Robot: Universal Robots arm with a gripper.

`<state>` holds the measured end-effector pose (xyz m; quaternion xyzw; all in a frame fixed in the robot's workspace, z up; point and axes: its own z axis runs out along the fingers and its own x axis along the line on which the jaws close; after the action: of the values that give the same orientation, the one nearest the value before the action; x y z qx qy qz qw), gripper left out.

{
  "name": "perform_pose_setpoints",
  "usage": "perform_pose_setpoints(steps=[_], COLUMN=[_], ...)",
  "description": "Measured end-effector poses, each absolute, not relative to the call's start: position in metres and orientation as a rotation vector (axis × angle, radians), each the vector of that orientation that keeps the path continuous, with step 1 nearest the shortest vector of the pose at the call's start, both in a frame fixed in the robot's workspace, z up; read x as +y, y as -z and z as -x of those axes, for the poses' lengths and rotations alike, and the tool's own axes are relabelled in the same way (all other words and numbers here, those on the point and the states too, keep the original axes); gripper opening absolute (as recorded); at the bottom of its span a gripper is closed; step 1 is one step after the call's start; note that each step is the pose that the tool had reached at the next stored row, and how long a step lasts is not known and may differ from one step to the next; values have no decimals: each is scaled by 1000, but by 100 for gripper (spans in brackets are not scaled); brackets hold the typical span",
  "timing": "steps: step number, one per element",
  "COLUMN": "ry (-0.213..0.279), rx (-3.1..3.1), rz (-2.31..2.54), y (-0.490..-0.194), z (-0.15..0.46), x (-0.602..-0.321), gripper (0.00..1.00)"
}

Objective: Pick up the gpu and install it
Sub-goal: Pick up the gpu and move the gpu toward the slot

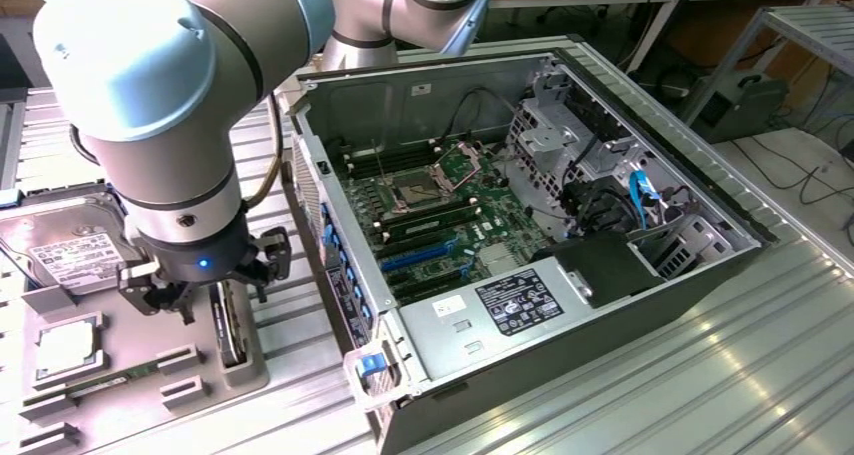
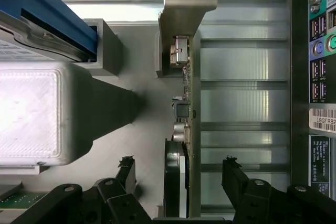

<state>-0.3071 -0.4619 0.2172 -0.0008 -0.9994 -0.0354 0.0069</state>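
the ribbed metal table [image 1: 747, 375] carries an open computer case [image 1: 400, 105] and, beside it, a grey parts tray [image 1: 140, 335].

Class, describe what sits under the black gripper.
A thin dark gpu card with silvery bracket stands upright in a grey tray, under the open gripper; the tray hides its lower edge.

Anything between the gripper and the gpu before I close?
Nothing visible. The open gripper straddles the gpu, which stands on edge in its holder. One finger sits on either side, with a bare gap between each and the card.
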Motion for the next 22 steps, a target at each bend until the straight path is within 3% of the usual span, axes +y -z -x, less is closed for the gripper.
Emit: perform_pose_setpoints(steps=[5, 9, 22], ry=[111, 111, 111], rx=[-3126, -3126, -3126], rz=[2, 2, 7], y=[-217, -217, -216], z=[307, 307, 310], x=[-462, -462, -462], gripper=[62, 37, 37])
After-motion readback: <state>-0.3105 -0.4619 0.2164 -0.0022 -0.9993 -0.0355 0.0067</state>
